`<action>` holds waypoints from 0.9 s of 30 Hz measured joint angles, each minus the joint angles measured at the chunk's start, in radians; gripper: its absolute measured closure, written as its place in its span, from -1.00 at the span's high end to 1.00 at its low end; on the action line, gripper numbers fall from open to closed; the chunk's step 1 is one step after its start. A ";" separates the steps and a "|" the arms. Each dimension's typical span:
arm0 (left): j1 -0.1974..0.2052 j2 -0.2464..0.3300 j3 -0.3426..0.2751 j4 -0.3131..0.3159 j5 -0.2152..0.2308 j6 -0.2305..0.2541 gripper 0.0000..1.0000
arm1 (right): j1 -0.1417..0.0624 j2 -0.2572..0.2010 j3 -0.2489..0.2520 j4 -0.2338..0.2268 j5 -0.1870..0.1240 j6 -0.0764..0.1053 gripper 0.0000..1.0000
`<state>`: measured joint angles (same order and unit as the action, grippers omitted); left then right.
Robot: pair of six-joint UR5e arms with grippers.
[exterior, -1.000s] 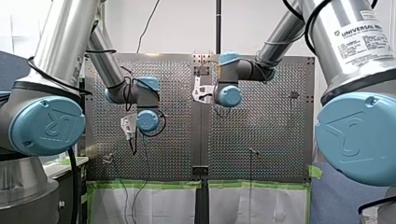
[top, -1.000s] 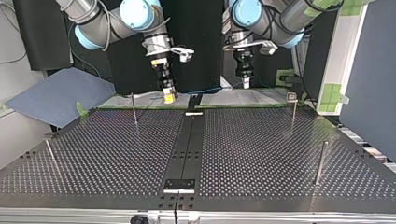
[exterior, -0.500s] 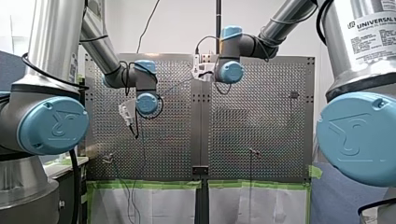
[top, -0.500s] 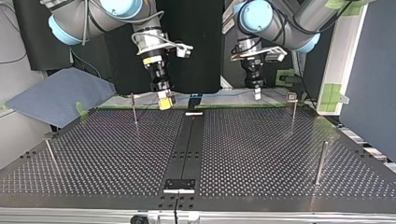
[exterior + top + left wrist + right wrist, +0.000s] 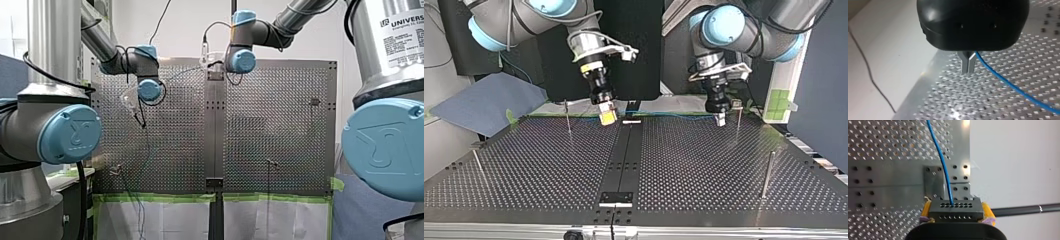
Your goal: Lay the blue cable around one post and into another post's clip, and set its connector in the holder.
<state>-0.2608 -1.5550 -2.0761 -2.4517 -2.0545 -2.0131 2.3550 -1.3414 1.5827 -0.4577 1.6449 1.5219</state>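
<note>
Now, in the top view, both arms hang over the far edge of the perforated table (image 5: 704, 165). The blue cable (image 5: 669, 115) runs between them as one nearly level line, its long axis lying across the view from left to right.

Our right gripper (image 5: 607, 117) is at the left end of that line, with its yellow pads (image 5: 987, 210) clenched on the cable's dark connector (image 5: 955, 208). The right wrist view shows the block gripped by its two short sides, with the cable leaving its face straight ahead.

Our left gripper (image 5: 721, 119) is at the right end of the line. Its thin metal fingers (image 5: 965, 63) are pinched together on the cable itself, which trails off to one side of them in the left wrist view.

The relation that matters is this: a post with a clip on top (image 5: 738, 122) stands just beside our left gripper, on the side away from the connector. Our left arm is therefore the nearer one to it. A plain post (image 5: 567, 117) stands near our right gripper, on its outer side.

We judge that the cable lies between these two posts and touches neither.

A small pale plate (image 5: 631, 121) sits just beside the connector on the dark centre strip (image 5: 626, 155). A second plate (image 5: 615, 198) sits at the strip's near end. We cannot tell which of the two is the holder.
</note>
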 joint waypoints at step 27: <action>0.247 0.247 0.150 -0.247 0.102 -0.021 -1.00 | 0.058 0.064 -0.130 0.050 0.026 -0.020 -0.71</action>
<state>-0.0137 -1.3079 -1.9264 -2.6986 -1.9525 -2.0345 2.4135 -1.2769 1.4527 -0.4080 1.6706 1.5020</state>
